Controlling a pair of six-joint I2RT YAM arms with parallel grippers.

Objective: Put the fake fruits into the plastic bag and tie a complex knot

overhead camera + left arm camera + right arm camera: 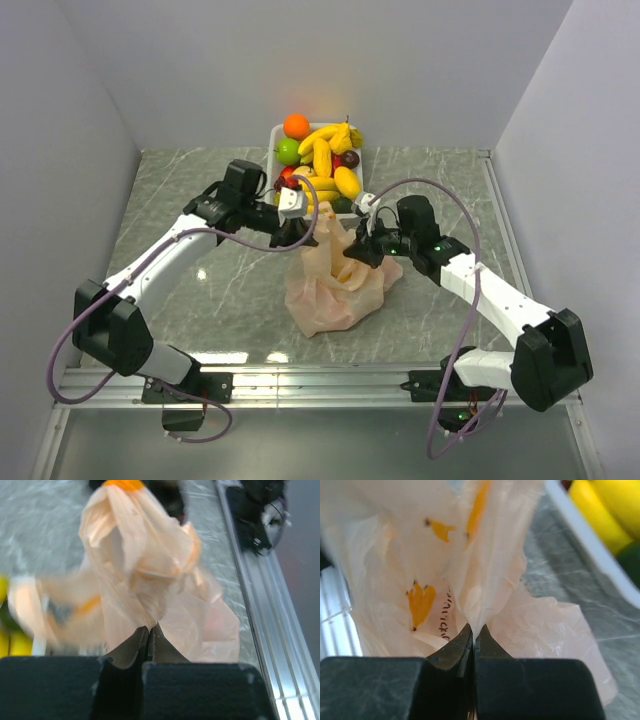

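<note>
Clamping thin peach plastic bag (335,285), left gripper (149,628) and right gripper (474,628) sit fully closed; diverging pulls could tear it.

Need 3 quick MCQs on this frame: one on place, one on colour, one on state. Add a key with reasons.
1. Relative to the plastic bag, where are the visible fake fruits?
A. Inside it
B. In the white tray behind it
C. Loose along the near edge

2. The print on the bag is:
A. Blue
B. Orange
C. Green

3. The left gripper and right gripper are:
A. Both open
B. Only the left shut
C. Both shut on the bag

Key: 1B, the fruits are piled in the tray on the far side. 2B, orange marks show in the right wrist view. 3C, each wrist view shows closed fingers pinching plastic.
</note>
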